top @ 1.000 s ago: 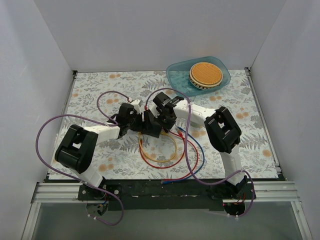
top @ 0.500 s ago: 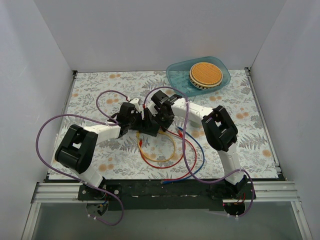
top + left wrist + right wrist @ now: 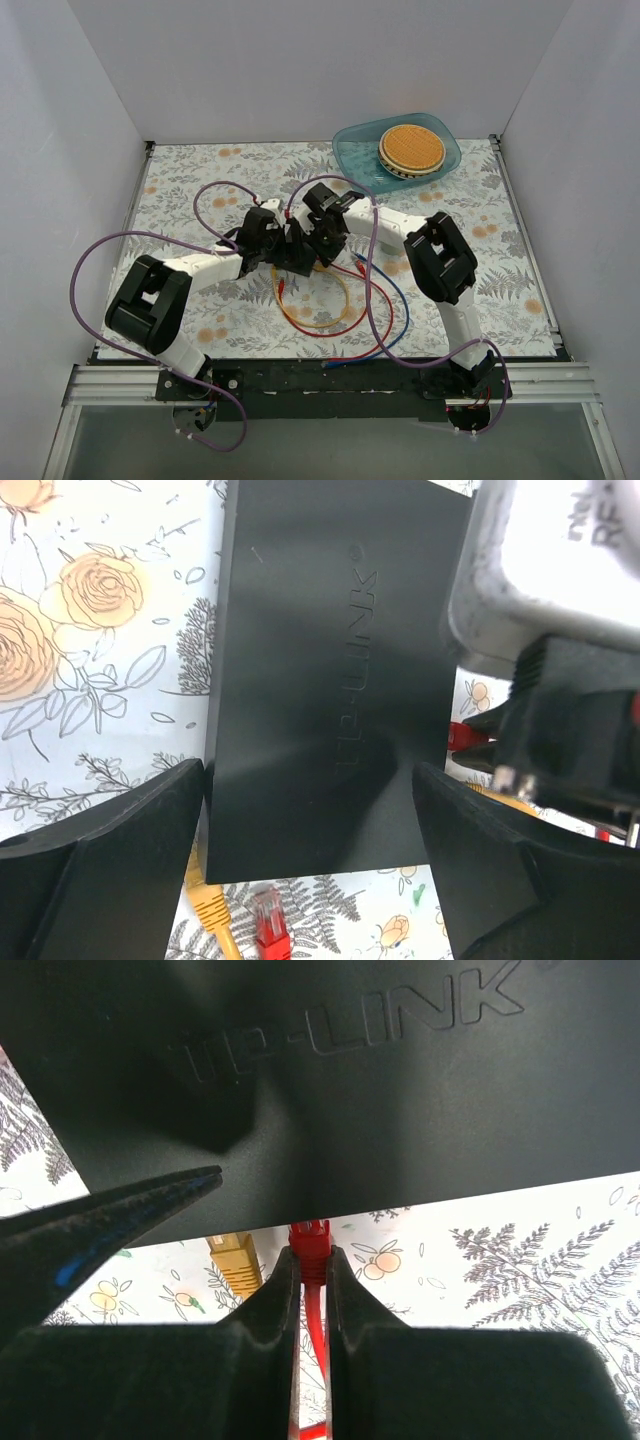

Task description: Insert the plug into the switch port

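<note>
The flat black TP-LINK switch lies on the floral table. My left gripper straddles its near end, one finger on each side, wide open. My right gripper is shut on the red plug and holds it nose-first against the switch's edge. The port itself is hidden under that edge. In the left wrist view the red plug shows at the switch's right edge with my right gripper behind it.
A loose yellow plug and a second red plug lie by the switch's near end. Another yellow plug sits beside the held one. Red, yellow and blue cables loop in front. A blue tray with a round disc stands at the back right.
My right gripper has moved left with the red plug, up to the switch. My left gripper and the switch have barely moved.
</note>
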Controlling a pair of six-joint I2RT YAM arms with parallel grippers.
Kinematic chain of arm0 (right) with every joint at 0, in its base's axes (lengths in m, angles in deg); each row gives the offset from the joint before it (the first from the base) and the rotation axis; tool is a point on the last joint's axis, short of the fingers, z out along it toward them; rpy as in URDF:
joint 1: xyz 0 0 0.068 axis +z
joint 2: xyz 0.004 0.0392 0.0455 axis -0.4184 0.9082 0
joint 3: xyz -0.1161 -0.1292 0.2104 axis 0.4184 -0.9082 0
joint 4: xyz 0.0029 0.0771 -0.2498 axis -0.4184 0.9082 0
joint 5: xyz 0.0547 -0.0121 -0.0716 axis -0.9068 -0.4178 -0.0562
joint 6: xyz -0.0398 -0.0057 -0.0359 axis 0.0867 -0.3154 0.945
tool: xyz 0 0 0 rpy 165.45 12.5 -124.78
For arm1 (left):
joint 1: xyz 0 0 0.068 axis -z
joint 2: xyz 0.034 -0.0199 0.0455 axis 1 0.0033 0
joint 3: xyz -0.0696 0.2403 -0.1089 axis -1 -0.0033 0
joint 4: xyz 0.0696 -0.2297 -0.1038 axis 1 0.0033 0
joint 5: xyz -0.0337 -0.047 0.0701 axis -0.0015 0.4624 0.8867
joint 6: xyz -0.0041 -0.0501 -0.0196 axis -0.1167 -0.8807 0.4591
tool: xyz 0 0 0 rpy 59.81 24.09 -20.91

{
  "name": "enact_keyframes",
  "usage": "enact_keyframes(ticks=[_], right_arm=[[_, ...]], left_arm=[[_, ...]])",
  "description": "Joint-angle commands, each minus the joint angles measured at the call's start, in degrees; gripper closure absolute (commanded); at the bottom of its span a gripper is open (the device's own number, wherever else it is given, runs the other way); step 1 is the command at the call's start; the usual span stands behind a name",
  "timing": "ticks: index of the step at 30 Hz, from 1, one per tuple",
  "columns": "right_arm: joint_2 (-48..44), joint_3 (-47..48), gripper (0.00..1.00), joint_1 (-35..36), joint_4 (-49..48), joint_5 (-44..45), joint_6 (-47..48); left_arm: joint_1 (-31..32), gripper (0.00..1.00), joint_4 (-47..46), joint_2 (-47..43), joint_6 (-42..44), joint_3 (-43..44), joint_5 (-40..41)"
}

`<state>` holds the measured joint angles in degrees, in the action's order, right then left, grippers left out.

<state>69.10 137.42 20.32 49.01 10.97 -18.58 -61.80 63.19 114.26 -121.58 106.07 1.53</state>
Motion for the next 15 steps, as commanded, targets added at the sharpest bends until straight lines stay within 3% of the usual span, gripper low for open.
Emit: enact_keyframes(ticks=[1,8,11,15], right_arm=[[-5.2,-0.8,0.87,4.2,-13.7,-10.2,0.1],[-7.7,-3.3,0.68,4.2,-11.5,-9.2,-0.9],[-9.9,-5.6,0.54,4.2,-11.8,-9.4,-1.1],[-12.0,-7.8,0.48,4.2,-12.0,-9.1,-0.8]], left_arm=[[3.6,0.17,-1.3,-2.9,-3.6,3.5,-7.1],[1.8,0.11,3.6,-1.1,-6.1,4.9,-0.7],[0.9,0.10,3.7,-0.1,-6.3,5.2,-0.8],[0.3,0.08,5.2,1.4,-6.1,7.3,0.2]])
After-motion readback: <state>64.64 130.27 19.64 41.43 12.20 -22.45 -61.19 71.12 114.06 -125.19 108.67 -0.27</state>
